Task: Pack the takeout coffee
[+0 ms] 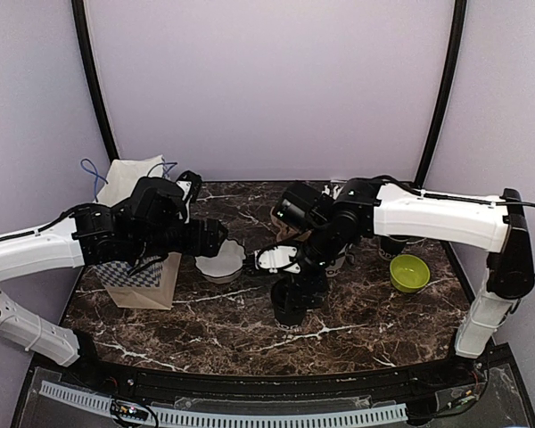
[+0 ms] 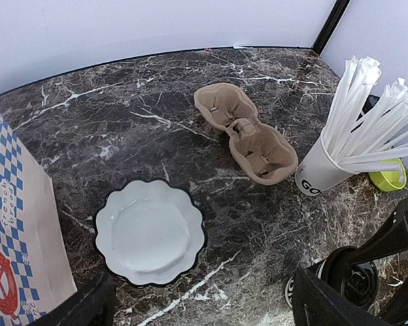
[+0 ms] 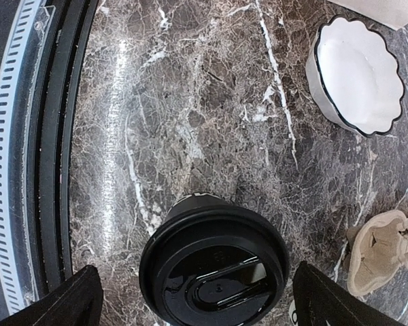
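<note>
The coffee cup lid [image 3: 214, 268] is glossy black plastic, the table [image 3: 190, 115] polished marble, the carrier [image 2: 248, 136] matt pulp.

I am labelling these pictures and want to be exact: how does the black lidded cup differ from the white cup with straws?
The black cup is dark and closed by a black lid; the white cup is pale and open. The black cup hides its contents; the white cup holds wrapped straws. Both stand upright on the marble table.
</note>
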Controlling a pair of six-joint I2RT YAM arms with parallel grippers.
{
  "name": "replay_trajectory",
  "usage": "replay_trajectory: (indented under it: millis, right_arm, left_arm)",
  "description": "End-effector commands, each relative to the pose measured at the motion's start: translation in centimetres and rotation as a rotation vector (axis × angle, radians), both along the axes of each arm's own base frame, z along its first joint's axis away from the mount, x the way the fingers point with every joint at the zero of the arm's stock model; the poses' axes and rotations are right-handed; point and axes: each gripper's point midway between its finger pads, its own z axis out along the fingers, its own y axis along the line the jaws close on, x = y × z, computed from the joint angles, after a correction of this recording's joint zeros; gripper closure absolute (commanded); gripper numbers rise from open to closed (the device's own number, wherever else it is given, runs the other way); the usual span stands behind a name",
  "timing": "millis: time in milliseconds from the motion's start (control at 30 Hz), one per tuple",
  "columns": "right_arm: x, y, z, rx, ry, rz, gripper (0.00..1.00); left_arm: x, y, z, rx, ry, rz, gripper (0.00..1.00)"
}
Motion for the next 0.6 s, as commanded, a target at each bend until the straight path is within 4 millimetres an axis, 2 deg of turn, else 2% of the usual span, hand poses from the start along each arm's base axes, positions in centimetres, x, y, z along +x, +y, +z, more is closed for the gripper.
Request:
replay_trajectory:
  millis: [0,233,433,567]
  right_arm:
    - [-0.2,-0.4,-1.8,-0.055,0.015,-0.001,0.03]
    - [-0.2,-0.4,-2.5,-0.071,0.019,-0.002,0.11]
    - [-0.3,-0.6,-2.5,-0.082,0.024,-0.008,0.31]
    - [-0.8,-0.6,-1.1,-0.056,0.039,-0.002,0.39]
  left_arm:
    - [-0.2,0.1,0.1,-0.018,-0.004,-0.013,0.08]
    - [-0.2,0.3,0.2,-0.016,-0.009,-0.008,0.08]
    - [-0.3,0.3,-0.2,-0.018,-0.004,-0.011,0.08]
    - [-0.1,0.1,-0.2,-0.014,-0.009,-0.016,0.08]
